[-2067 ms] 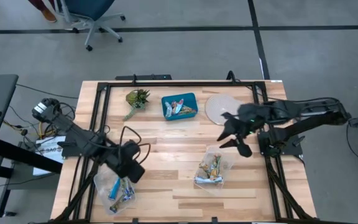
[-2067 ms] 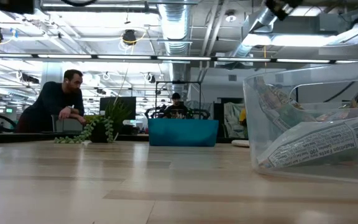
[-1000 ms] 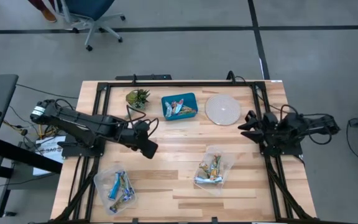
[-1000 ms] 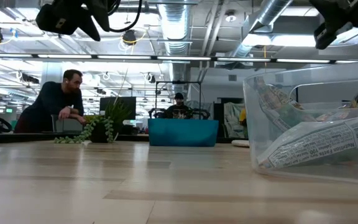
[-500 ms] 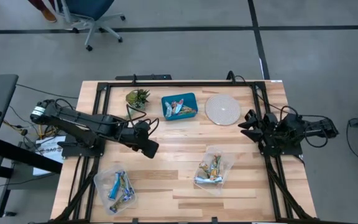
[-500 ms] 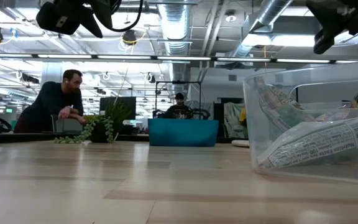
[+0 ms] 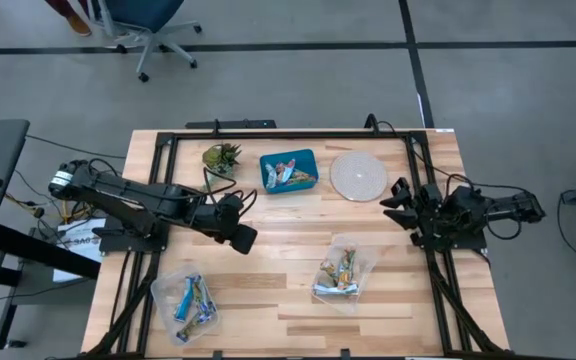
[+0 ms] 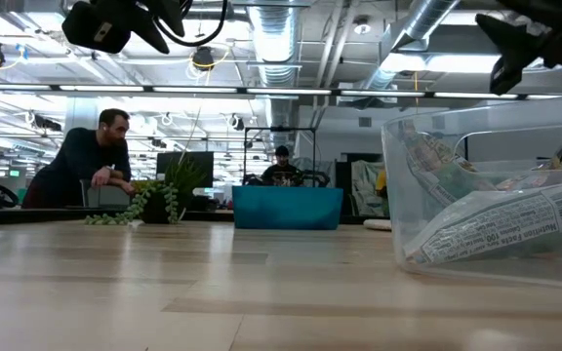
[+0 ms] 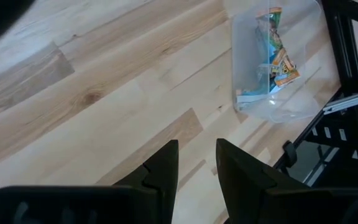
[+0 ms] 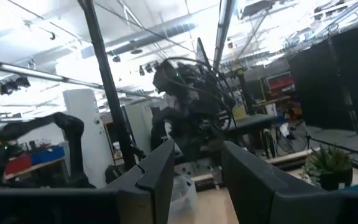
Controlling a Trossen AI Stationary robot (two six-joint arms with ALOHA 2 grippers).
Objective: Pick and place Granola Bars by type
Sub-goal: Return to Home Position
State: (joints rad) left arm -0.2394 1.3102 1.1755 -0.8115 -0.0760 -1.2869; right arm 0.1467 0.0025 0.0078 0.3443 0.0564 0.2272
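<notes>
**Both arms off the bins, grippers empty**

The left gripper (image 7: 240,238) hangs over the bare table (image 7: 288,225) left of ctr, well apart from the left clear bin (image 7: 160,290). Its wrist view shows the fingers (image 9: 166,168) a narrow gap apart w/ only wood btwn them, so nothing is pinched. The right gripper (image 7: 392,196) sits on its folded arm at the table's right side, near the round plate (image 7: 358,176). Its fingers are spread and also empty, aimed level across the table. The low view shows both grippers high off the surface. Prob. reason: no bar in hand and neither arm over a bin, which fits arms parking out of the way.

The Granola Bars (image 7: 193,300) sit in three spots:
- **Left clear bin, near-left corner:** the blue and orange bars lie side by side, long axes approx near-to-far and slightly slanted.
- **Right clear bin (image 7: 368,255), right of ctr:** the orange/yellow, green and blue-and-white bars (image 7: 340,270) are jumbled, most axes on a diagonal. In the low view one printed bar (image 8: 501,229) lies lengthwise across the picture, its right end tipped up.
- **Blue tray (image 7: 266,160), far side:** a few more (image 7: 288,175) lie mostly crosswise, btwn the plant (image 7: 221,157) and the plate.

Both clear bins hold mixed colours, so colour doesn't show a split by type. The tray leftovers suggest the sort isn't fully done, though I can't tell their type.
</notes>
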